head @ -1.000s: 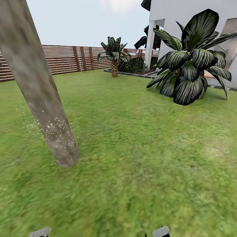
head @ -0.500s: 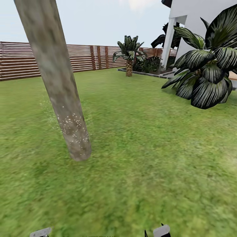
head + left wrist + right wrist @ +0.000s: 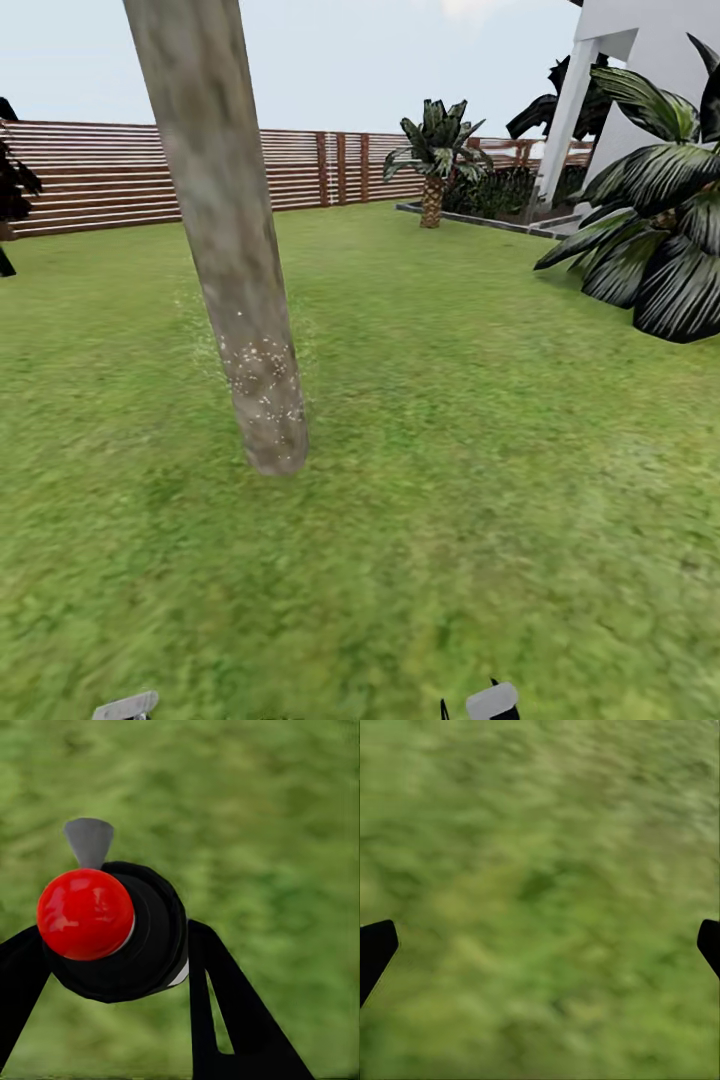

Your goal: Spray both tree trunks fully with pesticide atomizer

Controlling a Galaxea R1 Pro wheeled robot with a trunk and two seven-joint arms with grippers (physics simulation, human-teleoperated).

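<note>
The left hand is clamped on the atomizer: in the left wrist view its two black fingers press against either side of the dark bottle, whose red top and grey nozzle stick out past the fingertips. Beyond the bottle there is nothing but lawn, so the nozzle is aimed at grass and not at any trunk.

The right hand is spread wide and carries nothing; only the dark tips of its fingers show at the two edges of its wrist view, with blurred grass between them.

Ahead of both hands and off toward the left one, well apart from them, the trunk rises from the lawn. Its lowest stretch carries a scatter of pale specks, with a faint haze of the same specks on the grass at either side. Above that band the bark looks bare as far up as the head view reaches.

Judged from this, the pickup is done and spraying on this tree looks started but far from complete: most of the trunk looks uncovered. The second tree is only partly in sight at the far left edge of the head view, so its state cannot be told. Farther off stand the fence, a small palm and a white house.
</note>
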